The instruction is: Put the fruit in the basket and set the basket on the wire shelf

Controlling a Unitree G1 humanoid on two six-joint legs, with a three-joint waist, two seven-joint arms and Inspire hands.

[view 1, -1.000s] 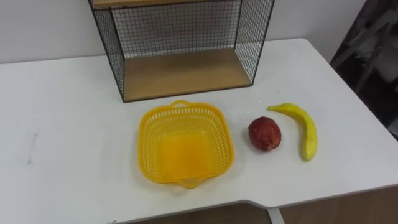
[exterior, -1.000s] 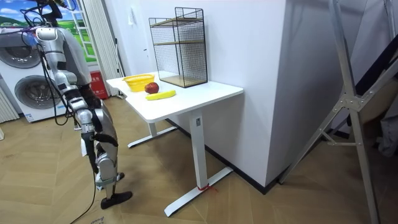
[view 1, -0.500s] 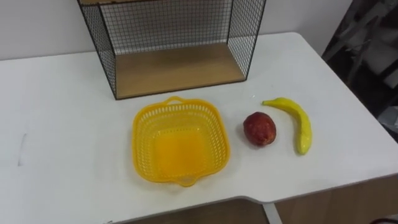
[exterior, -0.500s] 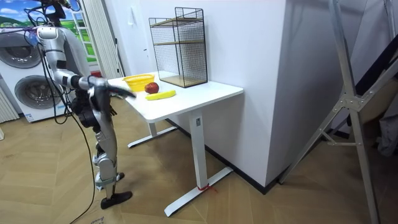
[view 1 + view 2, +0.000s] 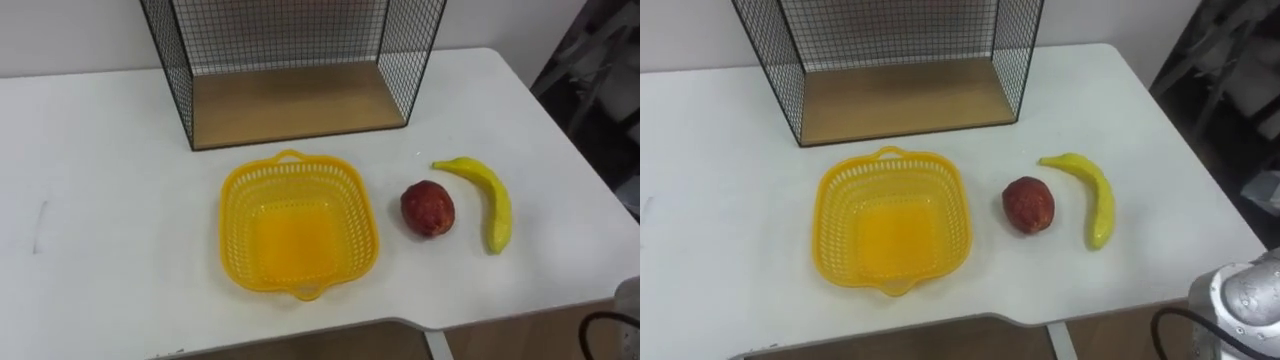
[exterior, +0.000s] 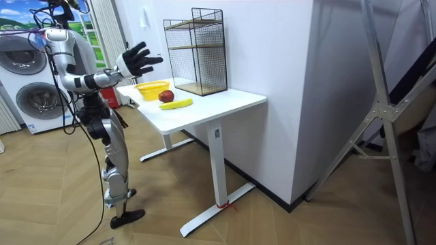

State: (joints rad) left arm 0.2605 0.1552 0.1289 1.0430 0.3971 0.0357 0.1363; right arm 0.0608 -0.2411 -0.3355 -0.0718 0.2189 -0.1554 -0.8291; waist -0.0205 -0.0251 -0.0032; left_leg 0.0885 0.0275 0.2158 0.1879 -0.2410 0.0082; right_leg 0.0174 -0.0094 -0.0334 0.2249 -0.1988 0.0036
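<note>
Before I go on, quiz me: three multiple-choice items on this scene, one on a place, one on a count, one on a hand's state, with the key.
1. Where is the red fruit relative to the basket? A inside it; B on the table, between it and the banana; C to its left.
2. Pieces of fruit in the basket: A none; B one; C two.
3. The right hand is: A shut on the banana; B shut on the basket's handle; C open, raised.
Key: 1 B, basket on its left, banana on its right. 2 A, the basket's bottom is bare. 3 C, the room view shows its fingers spread, touching nothing.
</note>
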